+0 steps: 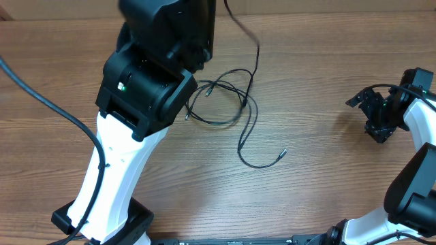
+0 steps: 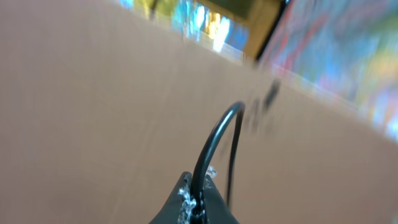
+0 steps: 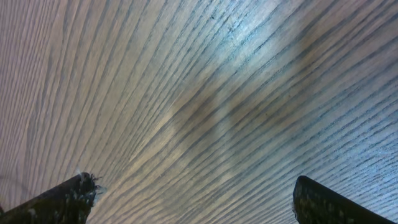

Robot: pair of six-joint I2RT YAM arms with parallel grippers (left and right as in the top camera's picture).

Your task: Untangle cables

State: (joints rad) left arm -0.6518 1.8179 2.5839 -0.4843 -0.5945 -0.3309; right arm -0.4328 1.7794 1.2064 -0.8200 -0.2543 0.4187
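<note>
- Cables (image 1: pixel 240 144) lie on the table (image 1: pixel 327 190), in a loose tangle at centre top of the overhead view. The two wrist views never show this tangle.
- Wood grain fills the right wrist view, sharp and bare. In the left wrist view an upright panel is a brown blur, with coloured smears beyond its top edge.
- Left arm (image 1: pixel 129 156) is the biggest machine part overhead. Its white link rises from the lower left, and its black head covers the tangle's left edge.
- Right arm (image 1: pixel 422 122) sits at the right edge, well apart from the cables.
- Right gripper (image 1: pixel 375 116) is a small dark shape overhead, and its jaws are hard to read there. Its own camera settles the matter: the fingers (image 3: pixel 62 199) stand at opposite bottom corners, spread wide, with nothing between them.
- Left gripper (image 2: pixel 198 208) is out of view overhead, past the top edge. Its wrist view shows the jaws closed tight on one strand (image 2: pixel 214 127), which arches up out of the grip and drops toward the table.
- Overhead, one strand (image 1: pixel 257 47) runs from the tangle up to the top edge beside the head.
- Smallest is a silver tip (image 1: pixel 283 152). It ends the tail that swings out to the tangle's lower right, lying flat on the wood.
</note>
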